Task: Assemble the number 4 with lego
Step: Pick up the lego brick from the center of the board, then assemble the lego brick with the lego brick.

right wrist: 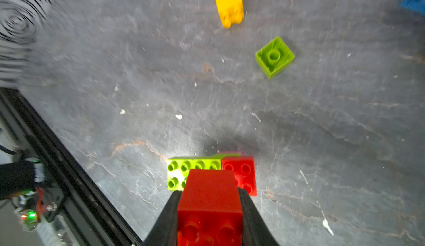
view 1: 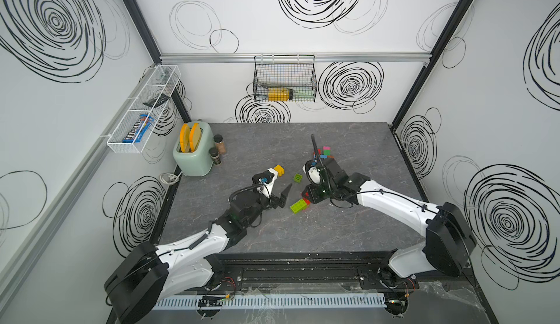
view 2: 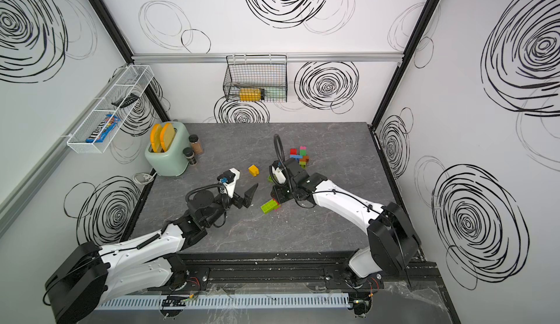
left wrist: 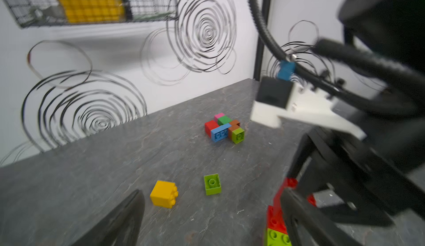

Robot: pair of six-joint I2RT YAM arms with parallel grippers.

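Red brick (right wrist: 209, 210), clamped in right end effector (right wrist: 209, 193)

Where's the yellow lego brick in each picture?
A top view: yellow brick near the middle of the table.
A top view: same place.
Left wrist: on its side, beside the lime square brick.
Right wrist: beyond the gripped red brick.
Shared landmark: the lime square brick next to it.

left arm (view 1: 188, 249): stretched forward, low, wrist level
left gripper (left wrist: 212, 201): jaws spread wide, holding nothing
right arm (view 1: 394, 201): folded inward, wrist tipped down
right gripper (right wrist: 209, 193): jaws clamped on a red brick (right wrist: 209, 212)
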